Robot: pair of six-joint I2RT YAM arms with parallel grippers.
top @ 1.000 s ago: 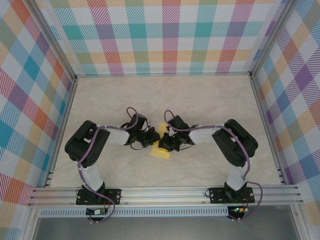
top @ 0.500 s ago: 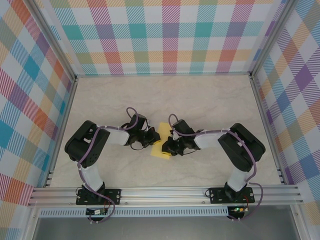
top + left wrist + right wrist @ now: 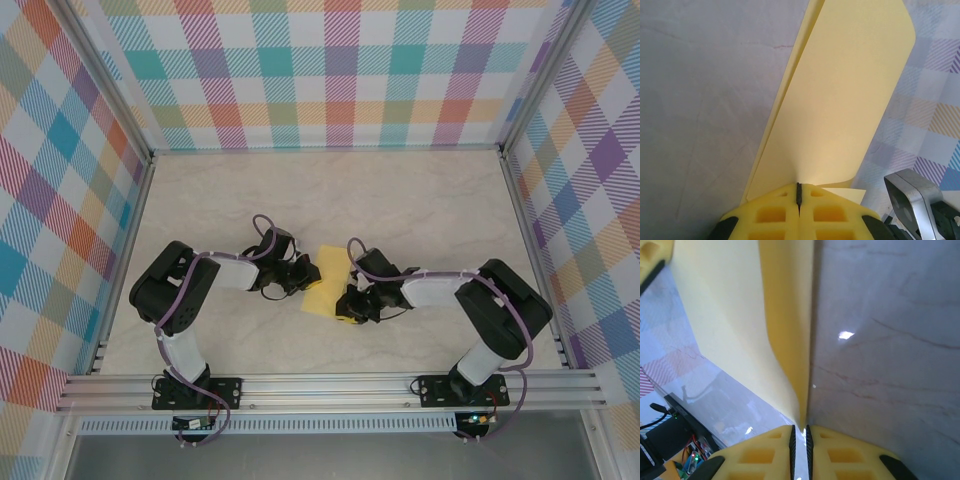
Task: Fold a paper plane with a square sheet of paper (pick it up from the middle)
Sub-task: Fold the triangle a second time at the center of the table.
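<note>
Right now my left tool is clamped shut on the square sheet of paper, whose folded layers fan out from between its pads. From above, the sheet sits near the middle of the worktop, between both tools. The right tool meets the sheet's end toward the near edge. Its jaws leave a thin slit, and I cannot tell whether they pinch the fold running into it.
</note>
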